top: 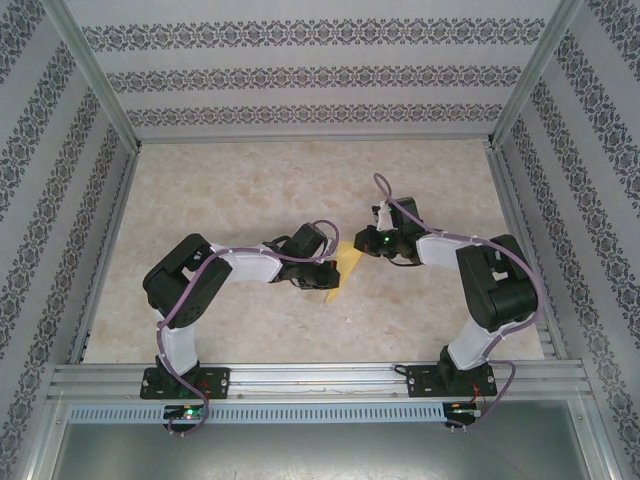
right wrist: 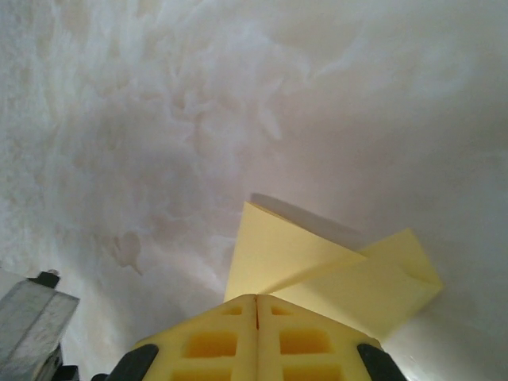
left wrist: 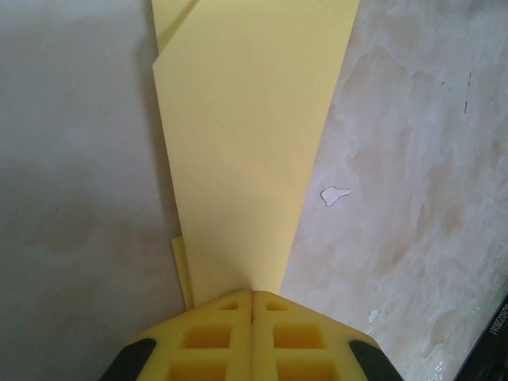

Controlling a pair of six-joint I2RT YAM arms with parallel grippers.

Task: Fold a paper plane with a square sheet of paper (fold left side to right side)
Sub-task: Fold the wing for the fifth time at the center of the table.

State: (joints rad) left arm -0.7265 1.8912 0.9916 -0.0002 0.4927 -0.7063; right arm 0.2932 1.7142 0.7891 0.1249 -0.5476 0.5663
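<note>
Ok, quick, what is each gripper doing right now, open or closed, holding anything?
Left gripper: closed, pressing down on the narrow end of the folded yellow paper.
Right gripper: closed, holding nothing, moving over the same paper.

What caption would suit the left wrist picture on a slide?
The left gripper, shut, presses down on the narrow end of the folded yellow paper over a marbled table.

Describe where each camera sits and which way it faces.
Top external: fixed above and behind the bases, looking down at the beige marbled table; both arms show.
Left wrist: on the left arm, looking past the shut left gripper at the folded yellow paper sheet.
Right wrist: likewise, past the shut right gripper.
Shared: all three see that sheet.
</note>
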